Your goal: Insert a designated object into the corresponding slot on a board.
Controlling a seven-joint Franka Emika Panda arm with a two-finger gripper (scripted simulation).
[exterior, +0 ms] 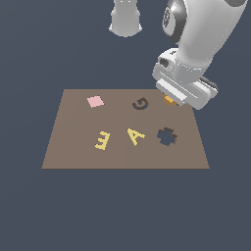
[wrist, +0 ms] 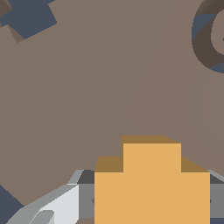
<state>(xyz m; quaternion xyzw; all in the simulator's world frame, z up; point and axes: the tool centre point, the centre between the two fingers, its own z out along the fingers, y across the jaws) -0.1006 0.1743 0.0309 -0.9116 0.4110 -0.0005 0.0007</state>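
The orange lobed piece [exterior: 169, 100] peeks out under my gripper [exterior: 171, 102] at the far right of the brown board [exterior: 73, 147]. In the wrist view the piece [wrist: 151, 188] sits between the two fingers [wrist: 85, 201] of the gripper [wrist: 151, 203], which touch its sides; the gripper is shut on it. I cannot tell whether the piece is off the board. The dark navy lobed slot [exterior: 166, 136] lies nearer the board's front right, apart from the piece. A corner of the slot [wrist: 28, 17] shows in the wrist view.
A dark letter G [exterior: 140, 103] lies just to the exterior view's left of the gripper and also shows in the wrist view [wrist: 205, 43]. A yellow A [exterior: 135, 136], a yellow E [exterior: 102, 140] and a pink square [exterior: 95, 101] lie on the board.
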